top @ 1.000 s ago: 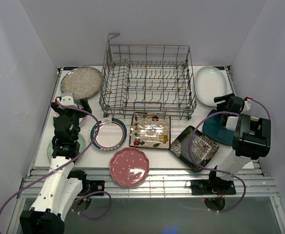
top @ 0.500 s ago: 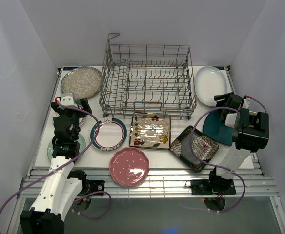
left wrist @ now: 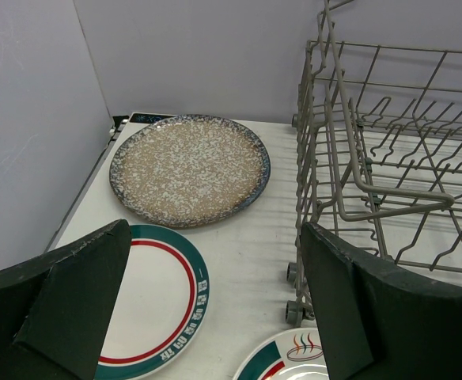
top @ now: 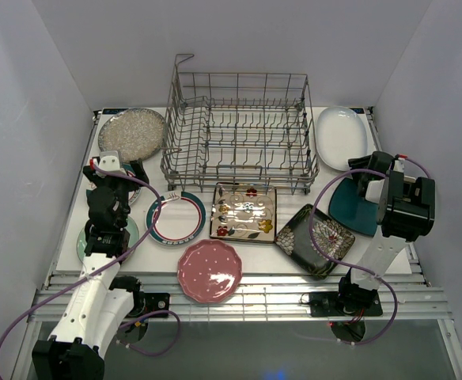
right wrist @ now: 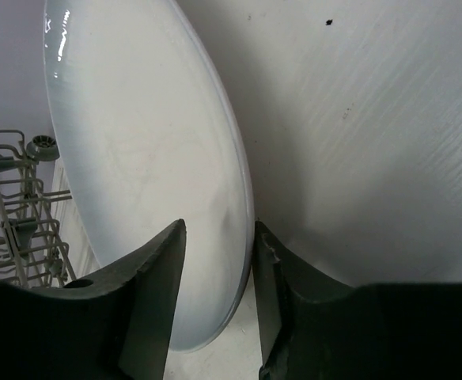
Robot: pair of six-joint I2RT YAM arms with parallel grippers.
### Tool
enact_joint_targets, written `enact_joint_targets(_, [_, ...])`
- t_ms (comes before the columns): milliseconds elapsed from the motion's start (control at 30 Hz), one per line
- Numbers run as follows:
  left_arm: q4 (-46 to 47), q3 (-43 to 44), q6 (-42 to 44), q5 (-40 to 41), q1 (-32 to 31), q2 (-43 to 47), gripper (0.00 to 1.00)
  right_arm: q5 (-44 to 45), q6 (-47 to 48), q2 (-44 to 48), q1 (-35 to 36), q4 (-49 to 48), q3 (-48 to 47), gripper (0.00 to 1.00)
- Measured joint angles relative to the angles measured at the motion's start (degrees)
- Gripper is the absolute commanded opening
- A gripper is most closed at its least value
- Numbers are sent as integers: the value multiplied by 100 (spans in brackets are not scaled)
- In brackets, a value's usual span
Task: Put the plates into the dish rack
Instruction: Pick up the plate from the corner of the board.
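The grey wire dish rack point(top: 239, 127) stands at the back centre with nothing in it. A white oval plate point(top: 340, 136) lies flat to its right. My right gripper point(top: 363, 170) is at that plate's near edge; in the right wrist view the gripper point(right wrist: 217, 229) straddles the white oval plate's point(right wrist: 136, 158) rim, jaws partly closed with a gap still showing. My left gripper point(top: 119, 169) hovers wide open over a teal-rimmed white plate point(left wrist: 156, 305), holding nothing. The speckled round plate point(top: 132, 131) lies beyond it.
Another teal-rimmed plate point(top: 178, 218), a cream floral square plate point(top: 244, 211), a black floral square plate point(top: 319, 237), a pink scalloped plate point(top: 209, 271) and a teal plate point(top: 350, 207) lie in front of the rack. Walls close in on both sides.
My right gripper has moved forward onto the white oval plate's rim and its jaws have narrowed around it. The left arm has not moved.
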State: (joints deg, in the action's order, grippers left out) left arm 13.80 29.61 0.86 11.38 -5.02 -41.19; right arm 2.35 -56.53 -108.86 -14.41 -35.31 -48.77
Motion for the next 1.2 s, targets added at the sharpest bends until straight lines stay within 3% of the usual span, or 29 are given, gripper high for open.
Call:
enact_joint_targets(167, [2, 0, 0, 0, 0, 0, 98, -9, 2, -9, -9, 199, -22, 30])
enact_joint_targets(300, [0, 0, 0, 0, 0, 4, 98, -13, 0, -9, -11, 315, -22, 11])
enact_joint_targets(367, [0, 0, 0, 0, 0, 11, 98, 9, -98, -11, -11, 352, -24, 8])
enact_joint_targets(700, [0, 0, 2, 0, 0, 15, 98, 9, -127, 149, -17, 627, -22, 8])
enact_joint_targets(1200, [-4, 0, 26, -39, 0, 52, 98, 632, 415, 1637, 28, 1600, 577, 8])
